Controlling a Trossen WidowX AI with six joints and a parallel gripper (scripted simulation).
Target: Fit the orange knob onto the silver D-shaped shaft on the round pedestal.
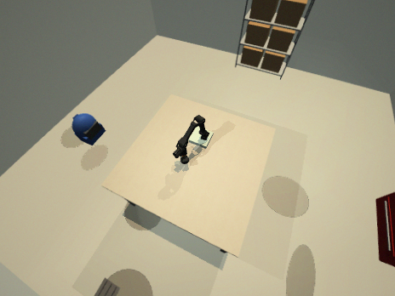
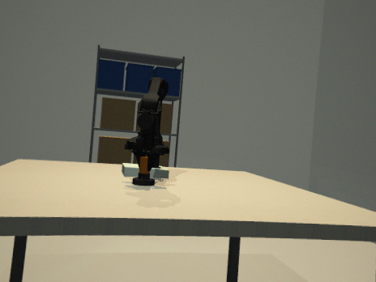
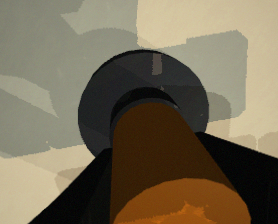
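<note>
The orange knob stands upright over the black round pedestal. Its lower end meets the pedestal's raised collar in the exterior view, with no gap that I can make out. The silver shaft does not show in any view; the knob's hole and their flat sides are hidden. A pale mark shows on the pedestal's top in the wrist view. My gripper is shut on the knob, with a black finger on each side of it.
A pale greenish block lies on the table behind the pedestal, by the arm's base. A shelf rack stands beyond the table. A blue helmet-like object is off the table to the left.
</note>
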